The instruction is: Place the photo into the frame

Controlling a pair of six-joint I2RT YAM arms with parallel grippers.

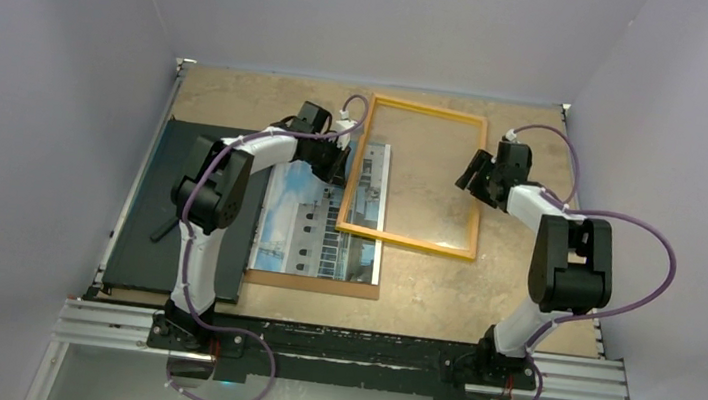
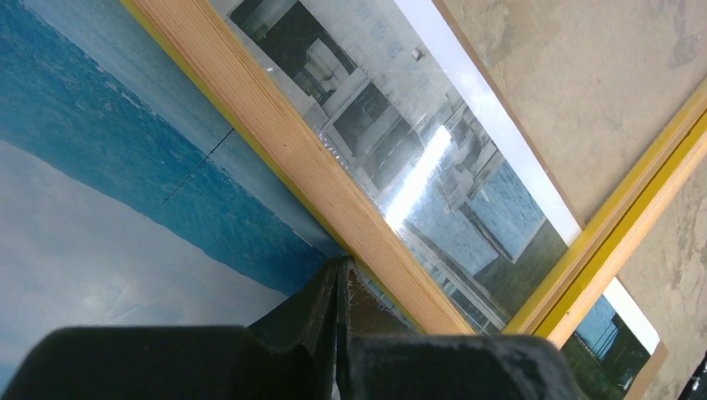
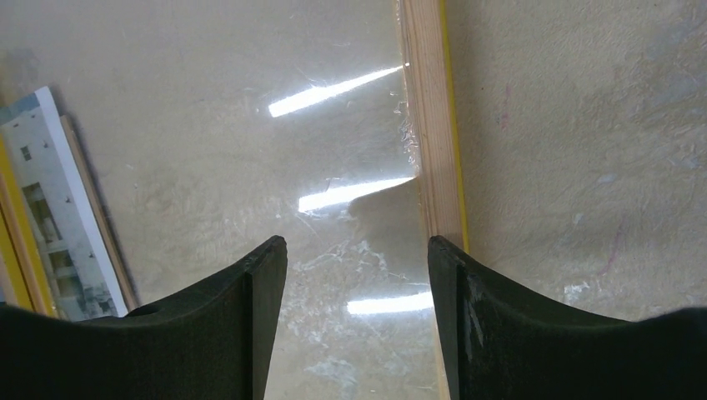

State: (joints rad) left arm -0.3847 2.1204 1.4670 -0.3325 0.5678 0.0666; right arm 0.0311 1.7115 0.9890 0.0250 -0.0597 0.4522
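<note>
The photo (image 1: 311,230), a white building under blue sky, lies flat on a brown backing board (image 1: 310,283). The yellow-orange frame (image 1: 406,240) lies tilted on the table, its left rail overlapping the photo's right part. My left gripper (image 1: 338,173) is shut with nothing between its tips. In the left wrist view it (image 2: 342,265) rests against the frame's wooden left rail (image 2: 308,158), over the photo (image 2: 100,167). My right gripper (image 1: 473,178) is open above the frame's right side. In the right wrist view it (image 3: 358,246) hovers over the clear pane, beside the right rail (image 3: 429,125).
A black flat board (image 1: 151,227) lies at the left of the table, partly under the left arm. The table's metal rail (image 1: 343,352) runs along the near edge by the arm bases. Grey walls enclose the table on three sides.
</note>
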